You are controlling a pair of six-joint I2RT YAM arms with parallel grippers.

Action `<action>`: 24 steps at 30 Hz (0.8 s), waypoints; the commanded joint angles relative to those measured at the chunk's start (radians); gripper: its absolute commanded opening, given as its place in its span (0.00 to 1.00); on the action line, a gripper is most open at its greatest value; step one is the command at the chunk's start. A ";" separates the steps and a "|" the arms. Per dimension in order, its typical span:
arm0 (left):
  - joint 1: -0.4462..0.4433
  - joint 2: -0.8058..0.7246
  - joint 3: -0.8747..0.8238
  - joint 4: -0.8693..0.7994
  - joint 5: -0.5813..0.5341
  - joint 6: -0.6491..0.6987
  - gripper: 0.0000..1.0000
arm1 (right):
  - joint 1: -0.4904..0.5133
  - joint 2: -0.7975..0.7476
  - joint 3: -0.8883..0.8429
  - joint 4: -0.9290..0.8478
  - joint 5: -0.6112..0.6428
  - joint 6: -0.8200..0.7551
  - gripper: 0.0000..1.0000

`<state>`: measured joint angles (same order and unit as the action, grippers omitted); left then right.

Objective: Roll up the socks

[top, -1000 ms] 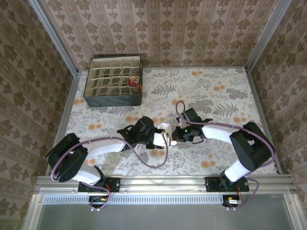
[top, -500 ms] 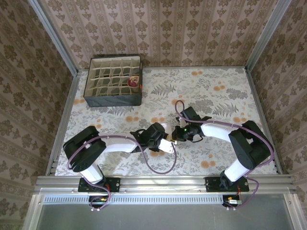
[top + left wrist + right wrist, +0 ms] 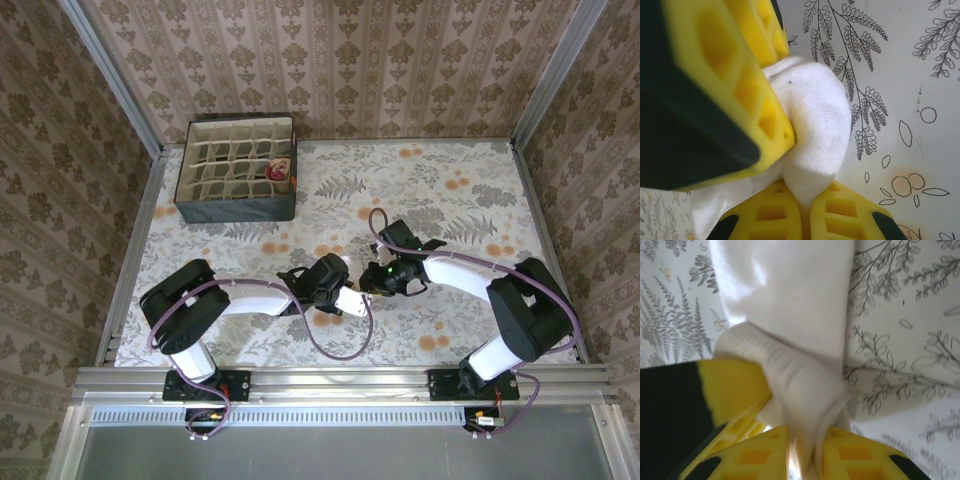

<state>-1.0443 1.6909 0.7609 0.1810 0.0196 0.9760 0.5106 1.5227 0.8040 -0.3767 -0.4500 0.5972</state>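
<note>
Grip check: my left gripper [image 3: 803, 202] clamped tight on cream sock [image 3: 816, 116]. My right gripper [image 3: 806, 452] has sock fabric between its fingers [image 3: 860, 460]; can't tell if clamped. Sock sits on table [image 3: 455, 185] between both grippers.

Damask-papered walls [image 3: 350, 60], floral tablecloth [image 3: 450, 200], dark divided box [image 3: 235, 210] far left, metal frame [image 3: 350, 376]

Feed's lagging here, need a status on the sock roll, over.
Left gripper shut on sock. Right gripper pinching same sock. Grippers crowded close together.
</note>
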 commanded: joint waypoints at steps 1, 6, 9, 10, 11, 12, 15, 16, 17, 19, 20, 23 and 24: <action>0.013 0.014 -0.059 -0.029 0.073 -0.022 0.00 | -0.029 -0.083 0.085 -0.155 -0.003 -0.042 0.25; 0.016 -0.005 -0.115 0.048 0.106 -0.036 0.00 | -0.040 -0.021 0.205 -0.227 0.046 -0.099 0.24; 0.018 -0.003 -0.123 0.059 0.120 -0.038 0.00 | -0.020 0.089 0.262 -0.190 0.025 -0.100 0.20; 0.018 -0.004 -0.124 0.058 0.122 -0.040 0.00 | -0.006 0.125 0.283 -0.176 0.031 -0.102 0.19; 0.019 -0.006 -0.125 0.057 0.126 -0.043 0.00 | 0.006 0.157 0.297 -0.165 0.038 -0.103 0.18; 0.019 -0.010 -0.127 0.059 0.130 -0.046 0.00 | 0.015 0.186 0.307 -0.138 0.040 -0.102 0.17; 0.025 -0.030 -0.142 0.064 0.143 -0.068 0.00 | 0.023 0.279 0.328 -0.087 0.041 -0.102 0.14; 0.028 -0.039 -0.150 0.067 0.156 -0.081 0.00 | 0.023 0.318 0.337 -0.079 0.047 -0.110 0.13; 0.032 -0.049 -0.157 0.070 0.165 -0.095 0.00 | 0.022 0.347 0.344 -0.074 0.056 -0.121 0.12; 0.044 -0.075 -0.170 0.068 0.180 -0.129 0.00 | 0.014 0.409 0.355 -0.066 0.072 -0.135 0.11; 0.049 -0.087 -0.174 0.059 0.186 -0.141 0.00 | 0.007 0.431 0.358 -0.064 0.071 -0.135 0.11; 0.081 -0.122 -0.161 -0.021 0.252 -0.192 0.00 | -0.010 0.470 0.351 -0.058 0.091 -0.128 0.10; 0.100 -0.126 -0.144 -0.069 0.298 -0.211 0.00 | -0.016 0.474 0.343 -0.054 0.097 -0.124 0.10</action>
<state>-0.9710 1.5894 0.6121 0.2874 0.1860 0.8566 0.5148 1.9312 1.1629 -0.4530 -0.4549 0.4889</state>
